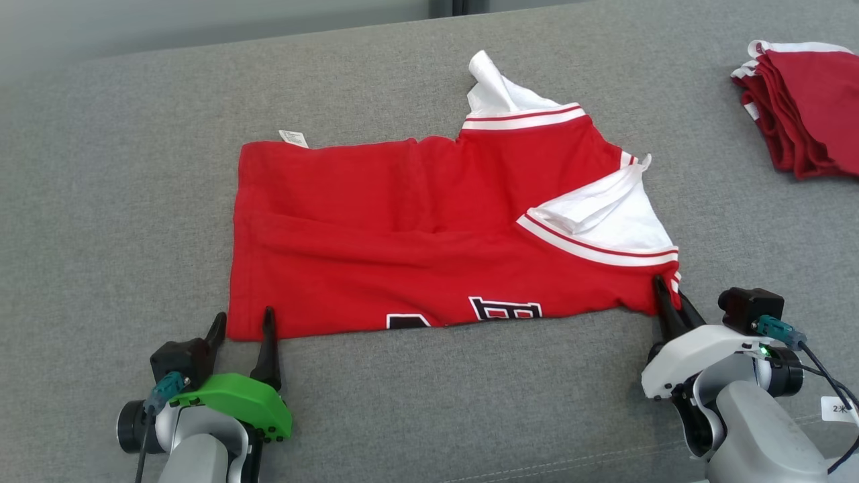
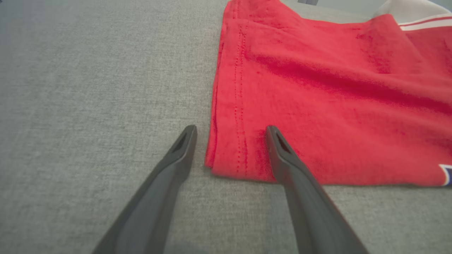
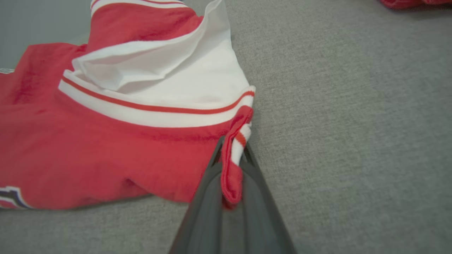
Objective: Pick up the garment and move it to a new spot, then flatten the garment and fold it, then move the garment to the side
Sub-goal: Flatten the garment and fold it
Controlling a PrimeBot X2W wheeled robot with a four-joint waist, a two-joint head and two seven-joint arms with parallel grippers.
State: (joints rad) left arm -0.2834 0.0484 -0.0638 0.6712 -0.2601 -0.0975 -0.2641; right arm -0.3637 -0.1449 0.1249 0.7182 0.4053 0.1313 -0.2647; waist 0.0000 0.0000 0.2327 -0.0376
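A red garment with white trim and a white lining lies spread on the grey cushion, with dark lettering at its near edge. My left gripper is open and straddles the garment's near left corner: one finger rests on the cloth, the other on the cushion beside the hem. My right gripper is shut on the garment's near right corner, where a fold of red and white trim is pinched between the fingers.
A stack of folded red and white garments sits at the far right of the grey cushion. Bare cushion surface lies to the left and in front of the spread garment. A small white label pokes out at the garment's far left corner.
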